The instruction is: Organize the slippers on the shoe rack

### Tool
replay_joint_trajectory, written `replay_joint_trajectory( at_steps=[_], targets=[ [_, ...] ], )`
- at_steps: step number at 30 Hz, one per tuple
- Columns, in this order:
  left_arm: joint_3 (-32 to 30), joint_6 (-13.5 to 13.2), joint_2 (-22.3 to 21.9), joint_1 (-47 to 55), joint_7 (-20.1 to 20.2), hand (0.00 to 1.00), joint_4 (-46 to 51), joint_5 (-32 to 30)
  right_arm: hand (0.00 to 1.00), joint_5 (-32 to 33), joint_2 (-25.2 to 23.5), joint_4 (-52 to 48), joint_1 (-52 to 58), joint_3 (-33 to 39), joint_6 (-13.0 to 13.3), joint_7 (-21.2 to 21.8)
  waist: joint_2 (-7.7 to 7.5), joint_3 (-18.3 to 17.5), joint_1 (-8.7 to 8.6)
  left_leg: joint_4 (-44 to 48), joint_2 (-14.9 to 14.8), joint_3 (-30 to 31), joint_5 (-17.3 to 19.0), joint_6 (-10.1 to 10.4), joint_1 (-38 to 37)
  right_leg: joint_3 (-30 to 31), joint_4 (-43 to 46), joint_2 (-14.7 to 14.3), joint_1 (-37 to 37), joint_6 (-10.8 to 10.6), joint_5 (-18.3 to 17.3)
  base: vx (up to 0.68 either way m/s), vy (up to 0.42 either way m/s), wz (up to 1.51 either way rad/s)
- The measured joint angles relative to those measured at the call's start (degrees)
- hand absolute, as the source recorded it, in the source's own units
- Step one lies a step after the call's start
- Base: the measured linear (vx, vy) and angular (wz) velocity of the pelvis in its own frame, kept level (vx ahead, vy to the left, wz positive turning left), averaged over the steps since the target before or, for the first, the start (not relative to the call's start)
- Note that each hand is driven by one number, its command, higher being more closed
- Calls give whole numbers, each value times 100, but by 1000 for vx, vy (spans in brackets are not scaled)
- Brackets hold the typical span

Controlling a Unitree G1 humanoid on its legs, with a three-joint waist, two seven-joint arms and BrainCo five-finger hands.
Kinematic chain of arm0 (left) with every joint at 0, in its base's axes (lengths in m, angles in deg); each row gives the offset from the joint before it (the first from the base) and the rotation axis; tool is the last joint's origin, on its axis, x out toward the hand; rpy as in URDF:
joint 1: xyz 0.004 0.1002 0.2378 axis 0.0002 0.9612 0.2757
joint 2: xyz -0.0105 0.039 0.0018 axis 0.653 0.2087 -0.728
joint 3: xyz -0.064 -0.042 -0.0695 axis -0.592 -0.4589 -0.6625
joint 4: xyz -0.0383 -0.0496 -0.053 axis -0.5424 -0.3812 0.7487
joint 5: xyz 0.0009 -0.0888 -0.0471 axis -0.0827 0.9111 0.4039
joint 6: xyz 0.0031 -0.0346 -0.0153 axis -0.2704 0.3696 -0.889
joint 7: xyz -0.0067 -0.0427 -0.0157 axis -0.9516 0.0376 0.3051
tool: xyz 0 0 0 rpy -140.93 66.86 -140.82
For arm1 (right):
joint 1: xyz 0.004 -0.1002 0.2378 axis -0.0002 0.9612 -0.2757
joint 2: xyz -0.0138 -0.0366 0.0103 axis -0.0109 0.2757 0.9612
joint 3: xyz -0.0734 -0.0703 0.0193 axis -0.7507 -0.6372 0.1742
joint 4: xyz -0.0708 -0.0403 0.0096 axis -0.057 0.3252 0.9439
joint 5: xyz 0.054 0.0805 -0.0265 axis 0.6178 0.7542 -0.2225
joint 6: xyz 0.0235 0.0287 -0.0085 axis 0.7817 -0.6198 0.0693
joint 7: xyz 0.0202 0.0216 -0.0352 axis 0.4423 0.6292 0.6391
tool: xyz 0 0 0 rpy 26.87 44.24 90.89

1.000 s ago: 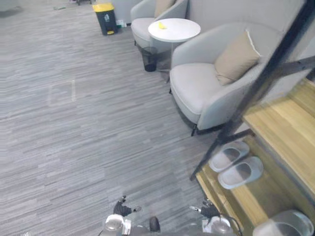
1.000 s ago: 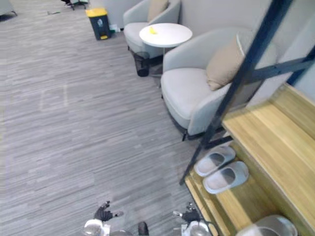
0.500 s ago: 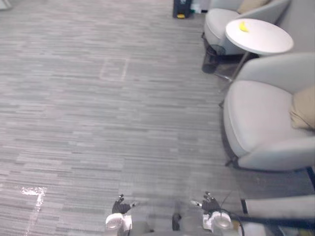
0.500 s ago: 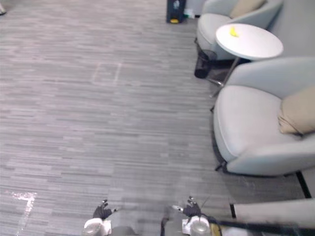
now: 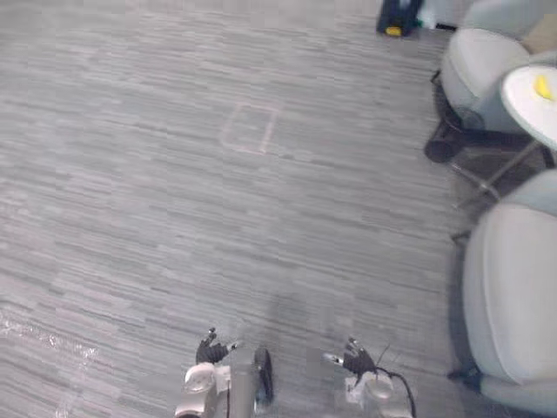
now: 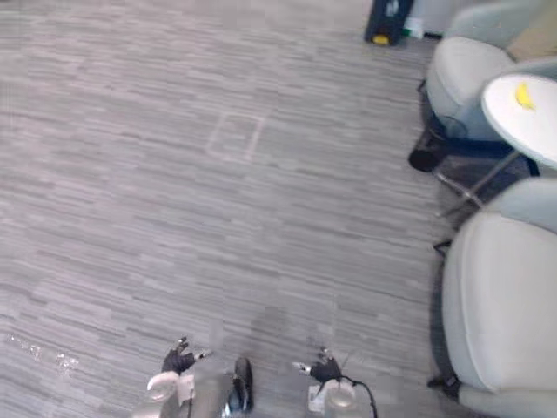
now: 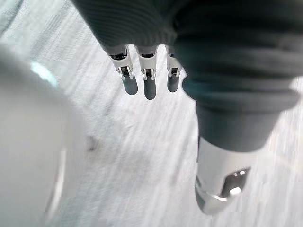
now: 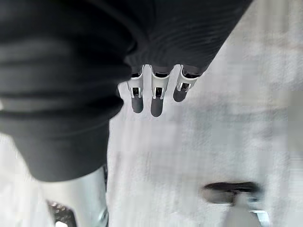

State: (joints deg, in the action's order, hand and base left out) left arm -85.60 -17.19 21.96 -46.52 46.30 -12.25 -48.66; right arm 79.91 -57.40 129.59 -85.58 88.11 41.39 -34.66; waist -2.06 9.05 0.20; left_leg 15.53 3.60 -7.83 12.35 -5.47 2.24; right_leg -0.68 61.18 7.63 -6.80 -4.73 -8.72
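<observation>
My left hand (image 5: 210,351) hangs low at the bottom edge of the eye views, fingers relaxed and holding nothing. My right hand (image 5: 355,360) hangs beside it to the right, also open and bare. In the left wrist view the left hand's fingers (image 7: 147,82) point straight at grey floor. In the right wrist view the right hand's fingers (image 8: 156,97) likewise reach out over the floor. Grey striped carpet floor (image 5: 218,192) lies in front of me.
A grey armchair (image 5: 513,305) stands at the right edge. A round white side table (image 6: 522,104) with a yellow object (image 6: 522,94) is beyond it, with a second armchair (image 6: 470,65) and a dark bin (image 5: 396,16) at the back. A faint square mark (image 5: 250,129) shows on the floor.
The camera has swung to the left: the shoe rack and its grey slippers have left the picture and the armchairs have slid to the right edge. Both hands hang as before.
</observation>
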Motion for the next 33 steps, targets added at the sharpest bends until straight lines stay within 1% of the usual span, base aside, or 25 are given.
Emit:
replay_joint_trajectory(
  at_steps=[2,4,6,7,8,9,11,12,13,14,15,16,18,20,21,23,24,25,26,27,28,30,31,32,33],
  targets=[
    [-4,1,-46,-34,3,0,-11,3,0,-21,-14,-210,78,7,14,-1,42,-33,-60,-315,-23,238,46,-64,-385,-155,-116,-104,-634,93,-330,403,18,65],
    [-23,3,-145,-159,4,0,-140,3,0,-18,-37,-261,76,178,69,3,24,-10,-88,-643,-138,544,232,57,-894,-435,-1355,-220,-1118,171,-604,464,-99,73],
    [-15,2,-229,-193,5,0,-177,1,0,-16,-31,-243,72,252,91,-4,20,-18,-114,-731,-272,807,514,219,-1140,-623,-3016,-310,-1294,184,-340,498,-170,66],
    [-14,3,-235,-203,5,0,-181,1,0,-17,-32,-235,67,259,95,-4,10,-22,-118,-734,-283,859,570,250,-1175,-642,-3338,-314,-1356,199,-240,622,-258,69],
    [-5,2,-268,-225,6,0,-198,-1,0,-16,-4,-197,21,304,94,-1,47,-37,-175,-801,-399,1055,774,341,-1389,-639,-3996,-391,-1392,346,628,597,-241,54],
    [36,-3,-280,-233,9,0,-276,-5,0,-20,14,-179,-47,350,87,0,166,-104,-212,-916,-587,1215,767,390,-1556,-747,-3944,-532,-1307,513,554,597,-241,48],
    [76,-6,-276,-259,21,0,-290,-4,0,-14,24,-156,-92,486,50,-34,250,-73,-199,-809,-641,1299,432,599,-1570,-894,-3388,-418,-1336,697,278,543,-219,50],
    [174,-5,-292,-284,21,0,-287,-16,0,-15,84,-232,-82,510,43,-25,251,-10,-355,-401,-583,1335,191,690,-1639,-1074,-2615,-337,-1450,637,-45,661,-305,66],
    [172,-3,-282,-235,19,0,-280,-19,0,-18,87,-242,-66,479,47,-21,283,-59,-362,-152,-607,1339,201,706,-1599,-1072,-2701,-367,-1371,584,-84,492,-265,84],
    [122,-8,-249,-93,9,0,-165,-17,0,-17,62,-281,68,323,40,-17,231,-130,-389,1450,-592,1272,145,973,-1071,-1184,-3404,-402,-751,747,-378,484,-248,38],
    [68,-8,-274,-73,35,0,-73,-10,0,-17,136,-324,94,265,31,-10,411,-139,-271,2945,-877,1160,-215,1455,-449,-1148,-3644,-694,-413,858,-463,630,-239,0],
    [-149,-9,-250,22,15,0,101,-5,0,-17,92,-287,47,155,6,-11,529,-107,-123,4147,-1229,873,-212,1543,102,-1070,-3890,-955,-4,981,-560,651,-202,-51],
    [-281,-2,-220,127,-5,0,204,-1,0,-5,-69,-151,-21,-17,-43,-13,449,-58,-6,4737,-1514,400,-43,1304,672,-947,-4272,-1054,631,1045,-655,524,-100,-48],
    [-278,-15,-218,242,-1,0,444,1,0,35,-182,-142,6,-56,-71,-7,324,-69,35,4434,-1617,-31,125,1125,1114,-790,-4759,-1022,1145,1021,-647,502,-63,-40],
    [-286,-47,-234,250,-2,0,528,1,0,38,-233,-140,-19,-28,-76,-12,291,-53,80,3710,-1594,-335,274,978,1399,-688,-5075,-938,1533,942,-604,587,42,-41],
    [-271,-80,-257,207,7,0,516,0,0,38,-221,-142,-63,3,-78,-13,242,-31,117,2519,-1341,-499,275,899,1561,-563,-5289,-751,1834,837,-635,544,89,-43],
    [-234,-105,-259,151,9,0,512,0,0,33,-206,-138,-94,59,-77,-31,177,-3,142,1167,-993,-395,-117,835,1623,-444,-5376,-543,2064,706,-709,557,179,-54],
    [-173,-111,-250,150,9,0,497,0,0,30,-195,-105,-96,104,-75,-36,194,-24,186,288,-777,-164,-961,808,1574,-305,-5416,-501,2196,640,-747,680,236,-57],
    [-161,-113,-248,161,8,0,494,2,0,27,-195,-60,-98,102,-75,-37,196,-48,225,187,-724,-74,-1320,783,1538,-212,-5424,-478,2234,619,-754,592,238,-25],
    [-154,-120,-158,73,2,0,396,3,0,13,-242,149,-138,93,-87,-42,-25,-216,173,29,-455,-117,-1203,607,1438,-90,-5411,-218,2259,432,-623,502,202,7],
    [-140,-118,-138,16,2,0,355,3,0,2,-252,201,-152,98,-86,-33,-67,-250,146,46,-420,-150,-1189,552,1450,-41,-5327,-142,2195,386,-515,614,267,22],
    [-6,-81,-74,41,12,0,258,1,0,-33,-273,265,-150,142,-124,-16,-144,-258,169,159,-334,-292,-1046,344,1317,354,-4624,-84,1953,171,-130,609,295,5],
    [12,-62,-74,119,10,0,266,0,0,-32,-278,246,-83,214,-125,-13,-154,-240,159,53,-224,-290,-885,249,786,458,-3477,-93,1701,25,432,513,245,-2],
    [14,-66,-80,140,10,0,271,-1,0,-33,-272,246,-57,218,-126,-12,-145,-235,153,7,-215,-263,-844,235,643,458,-3130,-98,1616,-72,586,602,266,-5],
    [38,-68,-72,145,5,0,266,-1,0,-33,-260,228,-7,219,-119,-5,-75,-194,142,-142,-200,-249,-638,250,224,478,-2026,-78,1213,-166,852,418,121,-14]
  ],
)
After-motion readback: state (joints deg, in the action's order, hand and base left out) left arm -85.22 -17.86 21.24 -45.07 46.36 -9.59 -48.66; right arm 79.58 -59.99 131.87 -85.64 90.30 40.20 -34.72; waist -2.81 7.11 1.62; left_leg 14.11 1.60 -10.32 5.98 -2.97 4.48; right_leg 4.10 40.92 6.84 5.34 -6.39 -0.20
